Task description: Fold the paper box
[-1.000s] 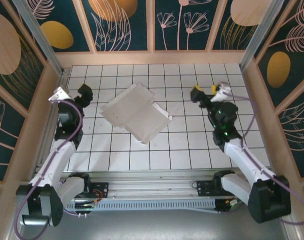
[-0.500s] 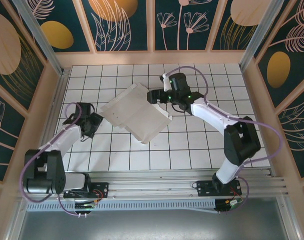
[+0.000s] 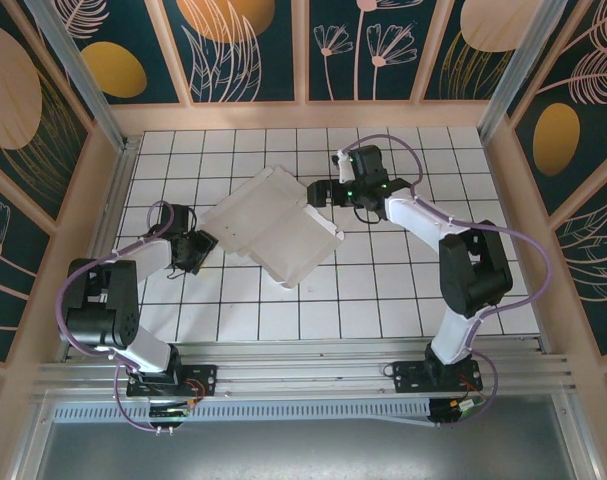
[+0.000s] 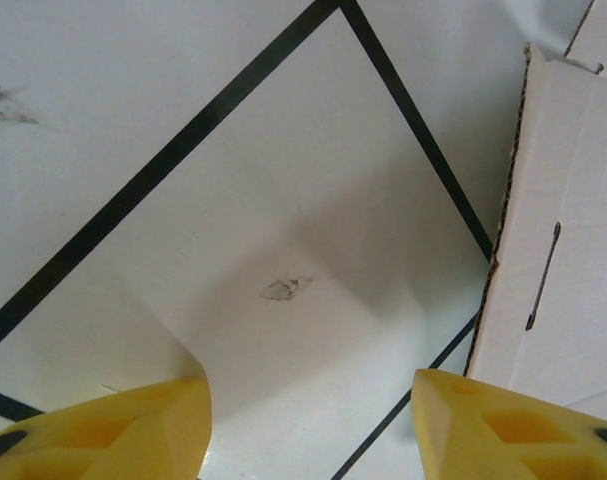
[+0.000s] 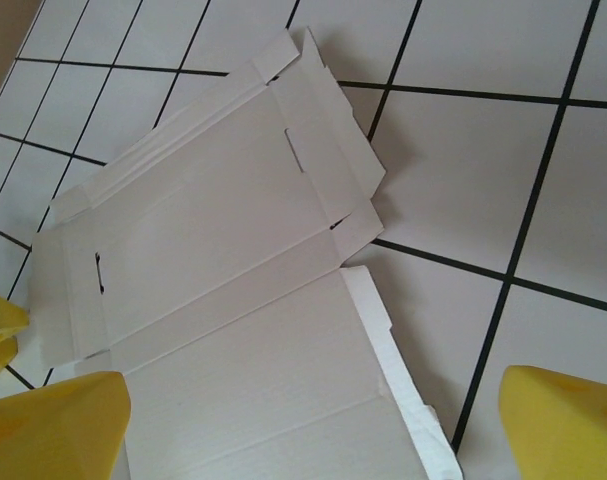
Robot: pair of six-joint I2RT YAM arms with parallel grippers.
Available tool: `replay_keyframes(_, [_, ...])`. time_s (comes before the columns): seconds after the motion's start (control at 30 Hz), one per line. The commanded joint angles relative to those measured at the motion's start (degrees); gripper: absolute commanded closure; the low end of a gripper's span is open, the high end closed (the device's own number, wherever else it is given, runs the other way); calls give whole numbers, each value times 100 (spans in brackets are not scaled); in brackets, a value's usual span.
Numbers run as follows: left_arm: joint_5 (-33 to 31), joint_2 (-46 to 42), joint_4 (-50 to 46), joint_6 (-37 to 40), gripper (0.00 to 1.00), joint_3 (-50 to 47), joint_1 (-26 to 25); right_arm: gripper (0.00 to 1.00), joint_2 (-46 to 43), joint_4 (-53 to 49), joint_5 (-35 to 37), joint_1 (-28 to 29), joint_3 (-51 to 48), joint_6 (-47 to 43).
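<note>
The paper box [image 3: 273,225] lies unfolded and nearly flat in the middle of the table, white, with one side flap raised along its right edge. My left gripper [image 3: 201,245] sits low at the box's left edge. In the left wrist view its yellow fingertips [image 4: 113,435] stand apart over bare tile, with the box's edge [image 4: 568,200] just right of them. My right gripper [image 3: 315,195] hovers at the box's upper right corner. The right wrist view has that gripper [image 5: 313,430] open wide above the box panels [image 5: 213,230], holding nothing.
The table [image 3: 403,290] is white with a black grid. Wooden walls with dark patterned panels close it in on three sides, and an aluminium rail [image 3: 303,352] runs along the near edge. A small scuff [image 4: 283,289] marks the tile under the left gripper.
Both arms have swung in from the sides of the table to the box. The left gripper has dropped to the box's left edge and its jaws have narrowed. The box has not moved.
</note>
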Motion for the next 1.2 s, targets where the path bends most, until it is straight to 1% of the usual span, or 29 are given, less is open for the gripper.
replay_keyframes(0.0, [1269, 444, 2300, 284, 43, -3, -229, 5, 122, 73, -173, -28, 82, 73])
replay_keyframes(0.07, [1109, 162, 2166, 310, 40, -70, -240, 5, 188, 28, -177, -29, 158, 86])
replay_keyframes(0.17, [611, -382, 1628, 250, 38, -184, -240, 5, 210, 53, -215, -20, 215, 146])
replay_keyframes(0.23, [482, -606, 1409, 213, 30, -233, -240, 5, 202, 106, -230, -20, 215, 178])
replay_keyframes(0.33, [413, -499, 1005, 277, 23, -6, -240, 5, 179, 123, -227, -20, 215, 196])
replay_keyframes(0.43, [-12, -309, 685, 257, 18, 189, -240, 5, 124, 87, -207, -18, 217, 197])
replay_keyframes(0.5, [-224, -217, 666, 250, 16, 244, -240, 5, 39, 53, -191, -19, 165, 196])
replay_keyframes(0.57, [-106, -64, 851, 287, 16, 306, -240, 5, -66, 92, -165, -18, 58, 196])
replay_keyframes(0.63, [255, 148, 1227, 327, 21, 360, -240, 5, -177, 168, -140, -19, -56, 209])
replay_keyframes(0.7, [451, 345, 1495, 296, 25, 399, -240, 5, -228, 165, -104, -15, -91, 216])
replay_keyframes(0.83, [486, 578, 1637, 262, 30, 472, -240, 5, -319, 118, -35, -29, -115, 213])
replay_keyframes(0.93, [585, 685, 1791, 306, 39, 499, -240, 5, -365, 176, -29, -47, -157, 205])
replay_keyframes(1.03, [798, 778, 2078, 474, 53, 493, -238, 5, -314, 269, -150, -169, -163, 277])
replay_keyframes(1.07, [895, 778, 2219, 623, 61, 491, -240, 5, -267, 307, -269, -259, -147, 300])
replay_keyframes(1.1, [913, 959, 2286, 833, 67, 521, -240, 5, -221, 328, -378, -362, -121, 318])
replay_keyframes(1.17, [886, 1029, 2206, 1310, 78, 667, -234, 5, -86, 325, -493, -572, -16, 279])
